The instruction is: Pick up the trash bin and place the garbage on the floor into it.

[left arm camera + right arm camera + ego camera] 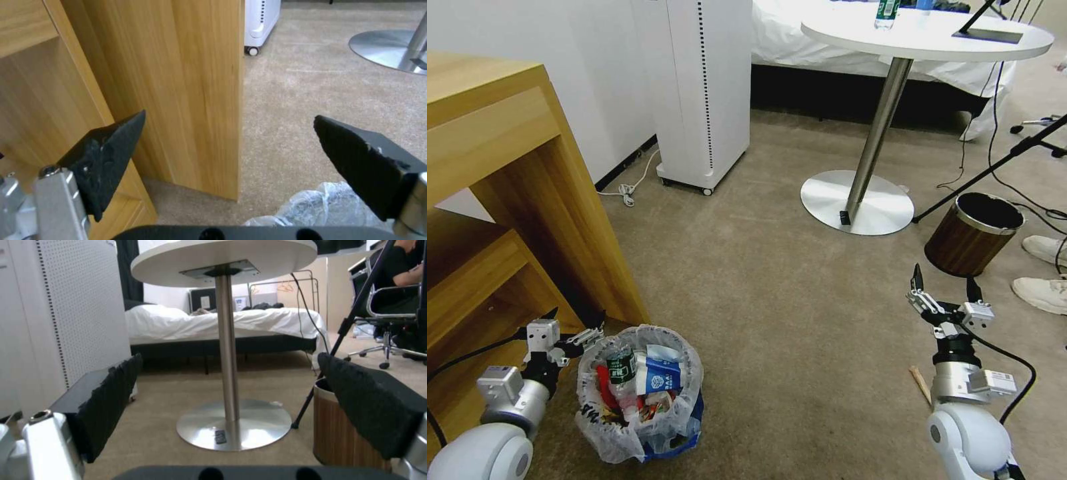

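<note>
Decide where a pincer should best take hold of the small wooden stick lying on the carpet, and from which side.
Grip the wooden stick across its middle, coming straight down from above: it lies flat on the carpet, long and thin, beside the right pincer, whose fingers are open.

blue-white carton [658, 377] logo print, lettering too small to read

White-grey arms, black cables, silver wrists, black wedge jaws.

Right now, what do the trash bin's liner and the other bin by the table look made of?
The trash bin liner looks like thin translucent plastic film: crinkled, glossy, contents showing through. The brown bin looks like wood or wood-grain veneer, striped, with a shiny, probably metal, rim.
</note>
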### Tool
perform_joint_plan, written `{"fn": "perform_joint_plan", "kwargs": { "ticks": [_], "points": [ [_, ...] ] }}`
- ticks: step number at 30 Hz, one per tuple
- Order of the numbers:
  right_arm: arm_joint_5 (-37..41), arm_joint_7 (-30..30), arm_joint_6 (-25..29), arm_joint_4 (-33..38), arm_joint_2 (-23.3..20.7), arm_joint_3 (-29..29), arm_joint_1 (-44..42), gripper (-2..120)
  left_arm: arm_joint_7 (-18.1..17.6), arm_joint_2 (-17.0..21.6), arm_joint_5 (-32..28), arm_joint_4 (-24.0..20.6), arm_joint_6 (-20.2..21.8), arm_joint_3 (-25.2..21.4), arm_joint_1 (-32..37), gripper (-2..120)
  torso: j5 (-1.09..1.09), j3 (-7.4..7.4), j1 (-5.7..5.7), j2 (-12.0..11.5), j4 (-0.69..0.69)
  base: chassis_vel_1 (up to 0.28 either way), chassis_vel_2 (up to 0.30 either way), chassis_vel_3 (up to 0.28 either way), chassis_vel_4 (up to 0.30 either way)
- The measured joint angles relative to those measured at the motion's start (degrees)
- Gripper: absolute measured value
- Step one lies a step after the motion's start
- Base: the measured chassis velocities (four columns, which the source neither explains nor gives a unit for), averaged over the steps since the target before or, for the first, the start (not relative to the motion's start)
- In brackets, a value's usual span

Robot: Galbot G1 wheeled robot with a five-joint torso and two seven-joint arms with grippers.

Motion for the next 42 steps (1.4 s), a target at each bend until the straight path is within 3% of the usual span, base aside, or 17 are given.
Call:
{"fn": "perform_joint_plan", "kwargs": {
  "ticks": [42],
  "points": [
    [0.00, 0.00, 0.00, 0.00, -0.01, 0.00, 0.00, 100, 0.00, 0.00, 0.00, 0.00, 0.00, 0.00, 0.00, 100, 0.00, 0.00, 0.00, 0.00, 0.00, 0.000, 0.000, 0.000, 0.000]
  ]
}}
